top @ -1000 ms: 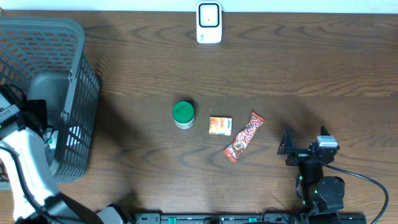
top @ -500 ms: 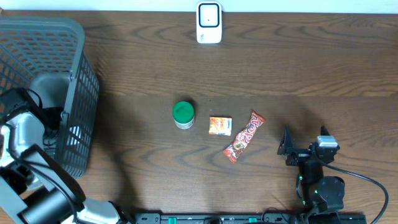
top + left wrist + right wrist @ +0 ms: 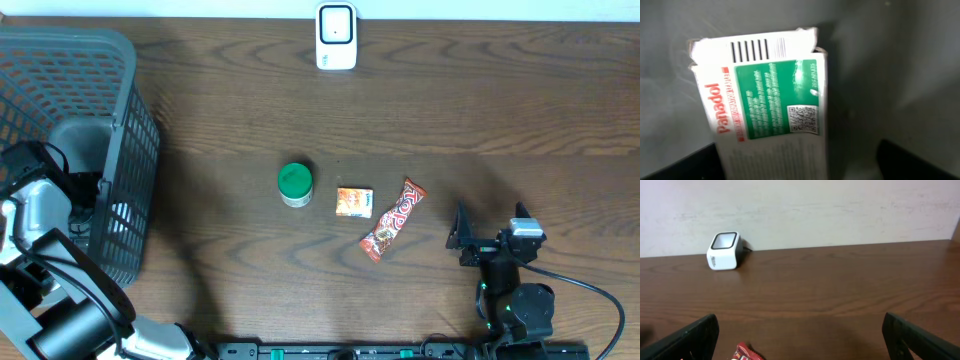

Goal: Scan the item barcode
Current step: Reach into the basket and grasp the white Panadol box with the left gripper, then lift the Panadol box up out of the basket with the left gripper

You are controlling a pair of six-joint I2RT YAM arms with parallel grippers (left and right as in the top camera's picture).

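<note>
Over the last second the left arm (image 3: 42,208) has come down into the grey mesh basket (image 3: 120,60) at the left edge of the desk (image 3: 500,110), and it now reaches down inside. We judge that the pick-up is only beginning: no item is near the white scanner (image 3: 336,37) at the far edge.

The overhead view does not show what lies in the basket. The left wrist view does: a white and green Panadol box (image 3: 765,95) lies on the basket floor, its barcode on the end away from the camera. The left gripper (image 3: 797,161) stands wide open, its fingers either side of the box's near end, not closed on it. The right gripper (image 3: 800,330) is fully open and empty at the near right.

Only the overhead view shows a green-lidded jar (image 3: 294,184) and a small orange carton (image 3: 354,201) mid-desk, beside a red snack bar (image 3: 393,218).
</note>
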